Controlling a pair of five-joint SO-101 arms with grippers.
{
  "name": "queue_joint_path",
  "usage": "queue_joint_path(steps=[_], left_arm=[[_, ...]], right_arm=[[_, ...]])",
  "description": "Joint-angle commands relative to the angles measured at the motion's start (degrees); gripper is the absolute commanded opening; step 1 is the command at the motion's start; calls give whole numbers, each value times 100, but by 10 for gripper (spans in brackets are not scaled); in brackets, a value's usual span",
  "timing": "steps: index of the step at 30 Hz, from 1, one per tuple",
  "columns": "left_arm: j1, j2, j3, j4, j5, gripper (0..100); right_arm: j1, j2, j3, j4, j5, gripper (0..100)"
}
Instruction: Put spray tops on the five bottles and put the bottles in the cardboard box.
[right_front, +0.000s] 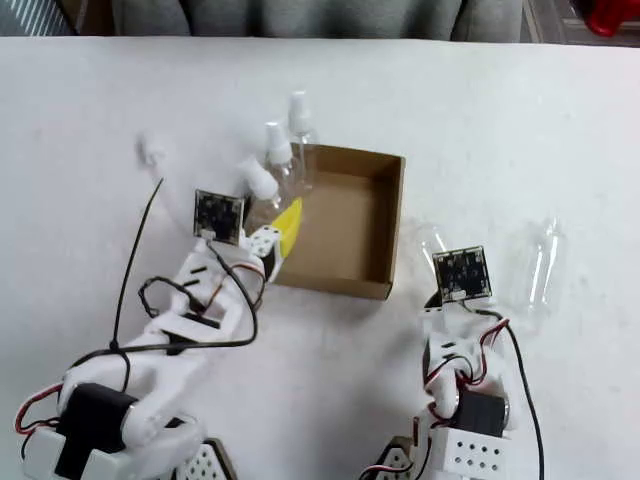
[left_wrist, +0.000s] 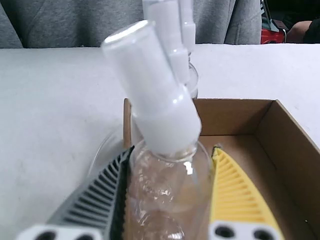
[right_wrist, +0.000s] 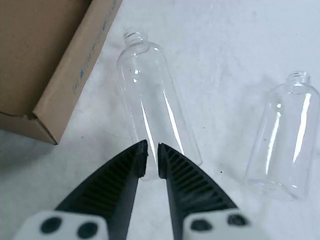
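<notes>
Holds, clamped in the left gripper, a leaning clear plastic bottle with a white spray top, at the brown cardboard box wall. Adds, from high up, a second topped bottle and a third topped bottle upright just behind. Shows, from the right wrist, the right gripper nearly closed on nothing, by one topless clear bottle lying flat, another topless bottle near it.

White table, matte surface, faintly mottled. Grey fabric hangs in vertical folds along its far edge. Red object beyond far corner. Light even, shadows soft.
</notes>
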Motion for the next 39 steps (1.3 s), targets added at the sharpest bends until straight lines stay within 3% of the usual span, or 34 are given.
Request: queue_joint_path(steps=[1, 5, 13, 22, 39], left_arm=[[-48, -22, 62, -185, -176, 24], [-48, -22, 88, -176, -598, 24], [-92, -22, 167, -176, -633, 32], [-101, -22, 281, -167, -589, 318], [-207, -84, 334, -176, -343, 454]], right_arm=[[57, -40, 53, 4, 53, 15], [57, -40, 53, -4, 53, 15], [57, -40, 53, -4, 53, 15], [57, -40, 53, -4, 53, 15], [57, -40, 53, -4, 53, 15]])
